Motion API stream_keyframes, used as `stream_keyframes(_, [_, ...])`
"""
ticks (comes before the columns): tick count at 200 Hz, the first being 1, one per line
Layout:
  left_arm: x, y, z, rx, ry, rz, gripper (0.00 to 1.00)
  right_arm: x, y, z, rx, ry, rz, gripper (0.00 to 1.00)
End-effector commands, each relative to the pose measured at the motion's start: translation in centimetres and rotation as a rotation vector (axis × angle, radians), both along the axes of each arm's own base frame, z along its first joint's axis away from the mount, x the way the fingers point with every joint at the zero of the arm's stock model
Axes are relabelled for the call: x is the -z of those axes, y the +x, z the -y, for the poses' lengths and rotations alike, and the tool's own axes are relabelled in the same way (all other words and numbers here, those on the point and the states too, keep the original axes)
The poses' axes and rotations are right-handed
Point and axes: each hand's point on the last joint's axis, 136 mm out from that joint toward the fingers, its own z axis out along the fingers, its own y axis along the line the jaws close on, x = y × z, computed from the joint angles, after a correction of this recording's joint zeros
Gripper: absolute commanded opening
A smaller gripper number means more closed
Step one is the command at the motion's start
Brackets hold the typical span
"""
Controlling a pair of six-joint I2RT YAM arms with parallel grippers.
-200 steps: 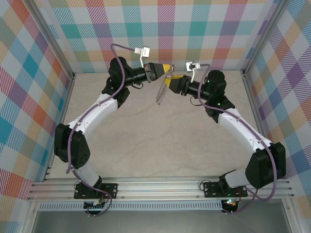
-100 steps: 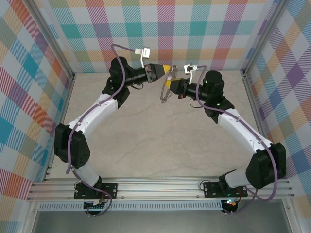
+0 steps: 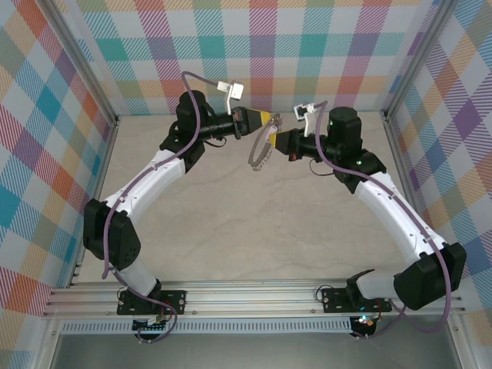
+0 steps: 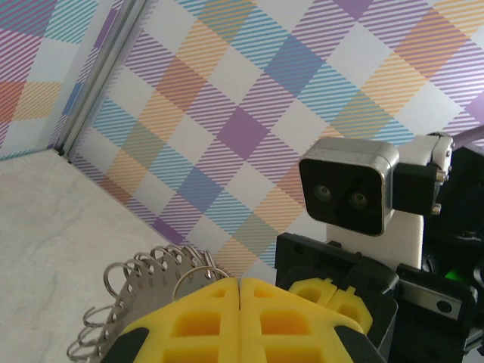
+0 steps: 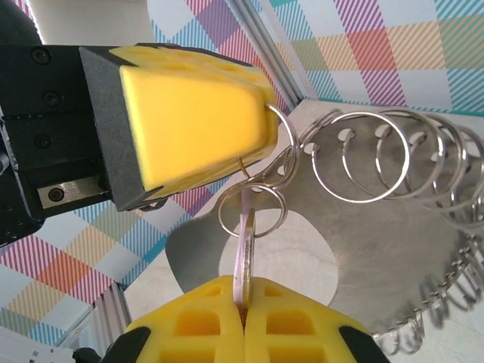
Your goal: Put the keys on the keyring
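Note:
Both grippers meet above the back of the table. In the right wrist view my right gripper (image 5: 243,304) is shut on the keys (image 5: 243,242), a thin lilac tab with a metal edge standing up from the pads. Its top reaches into a small split ring (image 5: 253,213). That ring hangs on the keyring (image 5: 393,249), a grey metal plate edged with several wire loops. My left gripper (image 5: 266,130) is shut on a wire loop of the keyring. From above, the keyring (image 3: 260,152) hangs between the left gripper (image 3: 267,118) and the right gripper (image 3: 273,138).
Checked walls close in the back and both sides, with the back wall (image 3: 307,54) just behind the grippers. The pale marble-look table (image 3: 246,223) lies well below them. In the left wrist view the right arm's camera (image 4: 349,193) sits close ahead of my left gripper (image 4: 240,281).
My right gripper has shut on the keys. The right wrist has moved slightly lower, and the left gripper and keyring have shifted slightly lower.

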Motion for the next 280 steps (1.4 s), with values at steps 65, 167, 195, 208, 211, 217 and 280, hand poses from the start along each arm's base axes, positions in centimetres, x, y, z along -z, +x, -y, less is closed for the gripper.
stream_keyframes(65, [-3.2, -2.1, -0.8, 0.015, -0.009, 0.137, 0.00, 0.3, 0.7, -0.8, -0.080, -0.079, -0.050, 0.00])
stream_keyframes(167, [-1.9, -2.2, -0.7, 0.020, 0.025, 0.134, 0.00, -1.7, 1.4, 1.1, -0.080, -0.109, -0.029, 0.00])
stream_keyframes(195, [-2.0, -2.4, -0.7, 0.026, 0.024, 0.137, 0.00, -2.1, 1.5, 0.9, -0.104, -0.113, -0.031, 0.00])
stream_keyframes(208, [-2.0, -2.4, -0.7, 0.029, 0.024, 0.137, 0.00, -2.2, 1.5, 0.8, -0.112, -0.116, -0.030, 0.00])
stream_keyframes(211, [-2.0, -2.4, -0.7, 0.030, 0.024, 0.137, 0.00, -2.2, 1.5, 0.8, -0.113, -0.118, -0.031, 0.00])
stream_keyframes(217, [-2.1, -2.5, -0.8, 0.031, 0.023, 0.140, 0.00, -2.2, 1.5, 0.8, -0.115, -0.122, -0.029, 0.00])
stream_keyframes(280, [-1.9, -2.5, -0.8, 0.030, 0.022, 0.135, 0.00, -2.2, 2.4, 1.1, -0.104, -0.188, -0.023, 0.00])
